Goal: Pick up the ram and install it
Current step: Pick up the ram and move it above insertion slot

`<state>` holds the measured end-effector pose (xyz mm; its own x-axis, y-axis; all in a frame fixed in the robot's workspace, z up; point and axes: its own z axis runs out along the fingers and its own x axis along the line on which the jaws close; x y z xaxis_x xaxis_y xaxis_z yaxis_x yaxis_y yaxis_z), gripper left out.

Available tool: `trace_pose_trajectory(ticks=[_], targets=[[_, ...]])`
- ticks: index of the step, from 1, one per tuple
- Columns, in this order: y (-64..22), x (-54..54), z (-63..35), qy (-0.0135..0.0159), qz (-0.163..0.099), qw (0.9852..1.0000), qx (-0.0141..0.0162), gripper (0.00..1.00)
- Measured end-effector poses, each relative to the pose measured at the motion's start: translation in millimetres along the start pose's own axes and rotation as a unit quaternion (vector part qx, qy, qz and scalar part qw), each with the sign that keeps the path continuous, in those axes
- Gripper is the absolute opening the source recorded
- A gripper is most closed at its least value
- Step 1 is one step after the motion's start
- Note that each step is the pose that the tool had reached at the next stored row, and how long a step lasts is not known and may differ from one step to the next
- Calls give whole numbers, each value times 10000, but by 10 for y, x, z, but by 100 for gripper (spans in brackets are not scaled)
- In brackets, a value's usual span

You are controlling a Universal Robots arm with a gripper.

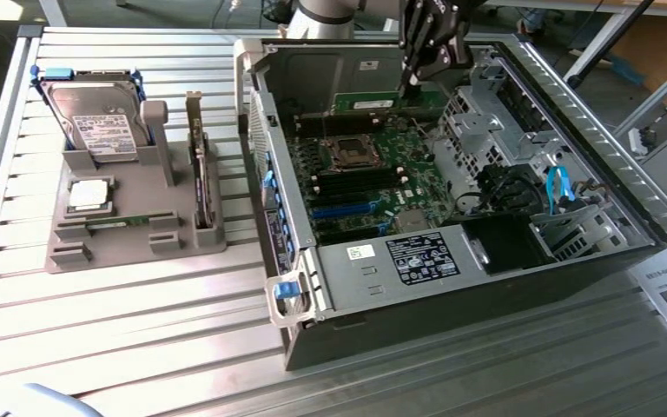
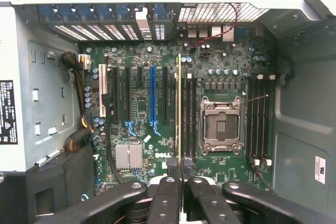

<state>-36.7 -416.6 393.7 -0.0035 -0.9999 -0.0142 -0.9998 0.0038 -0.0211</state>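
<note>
The ram (image 2: 179, 109) is held in the claw (image 2: 181, 176), which is shut on its two flat sides. The stick is seen from its thin edge, as a long pale line. It is hung inside the open computer box (image 2: 302, 103), over the green board (image 2: 142, 103). It is placed just beside the square chip socket (image 2: 220, 125) and lined up with the long black slots (image 2: 188, 114) there. It cannot be told if a slot is touched yet.

The ram is judged to be very light, thin and stiff, but easy to break. It could be snapped if it is bent or twisted. It is best taken by its flat sides, near the top edge, as is done here. The bottom edge is best left free for the slot. The sides look smooth, so a firm squeeze is needed, but not a hard one. The stick should be kept straight up, or the slot could be missed and the board hurt.
</note>
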Motion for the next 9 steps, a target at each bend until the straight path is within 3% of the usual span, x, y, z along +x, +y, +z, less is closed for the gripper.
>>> trace_pose_trajectory(ticks=[9], targets=[[0,-36,1,0,0,10000,0,12]])
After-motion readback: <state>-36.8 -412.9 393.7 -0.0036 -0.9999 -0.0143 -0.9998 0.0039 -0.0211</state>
